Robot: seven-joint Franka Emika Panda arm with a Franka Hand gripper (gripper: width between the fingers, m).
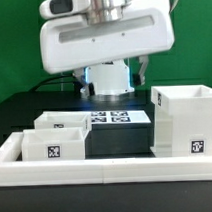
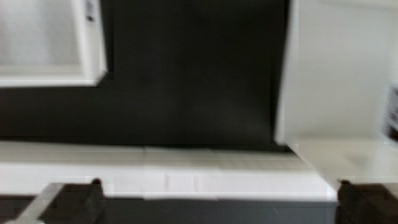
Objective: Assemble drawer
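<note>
Overhead, gripper (image 2: 214,204) wide, empty; clear dark gap btw trays (image 1: 54,146) & housing (image 1: 185,121).

Your exterior view sits low and close before the table (image 1: 121,143), facing the arm (image 1: 106,39) across the low white border wall (image 1: 107,172) — your wrist view looks steeply down from very near, blurred, and both share the dark table strip between the drawer (image 1: 183,121) parts.
</note>
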